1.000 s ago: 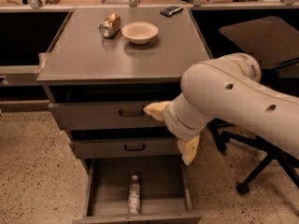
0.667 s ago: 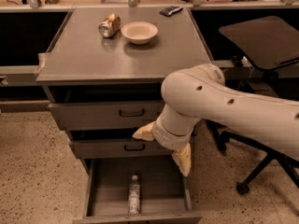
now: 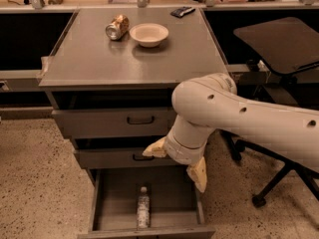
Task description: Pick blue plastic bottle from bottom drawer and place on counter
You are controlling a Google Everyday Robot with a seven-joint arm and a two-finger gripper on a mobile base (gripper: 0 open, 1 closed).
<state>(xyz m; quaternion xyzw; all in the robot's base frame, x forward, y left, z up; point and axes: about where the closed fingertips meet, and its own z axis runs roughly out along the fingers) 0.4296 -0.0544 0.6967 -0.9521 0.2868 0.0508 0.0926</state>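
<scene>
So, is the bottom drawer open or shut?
Open: the bottom drawer is pulled out, the blue plastic bottle lying on its floor; the gripper hangs open above it.

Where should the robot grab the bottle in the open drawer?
Probably its middle, from straight above. The blue plastic bottle lies flat on the bottom drawer floor, cap toward the cabinet, so the open gripper, hovering over the drawer, should close its jaws across the slim sides.

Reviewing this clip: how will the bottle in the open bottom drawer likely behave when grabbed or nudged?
The blue plastic bottle lies on its side on the bottom drawer's flat floor, so a nudge would probably roll it sideways. It is small, slim plastic, so it is likely light and may flex when squeezed. The gripper hangs open above the drawer.
</scene>
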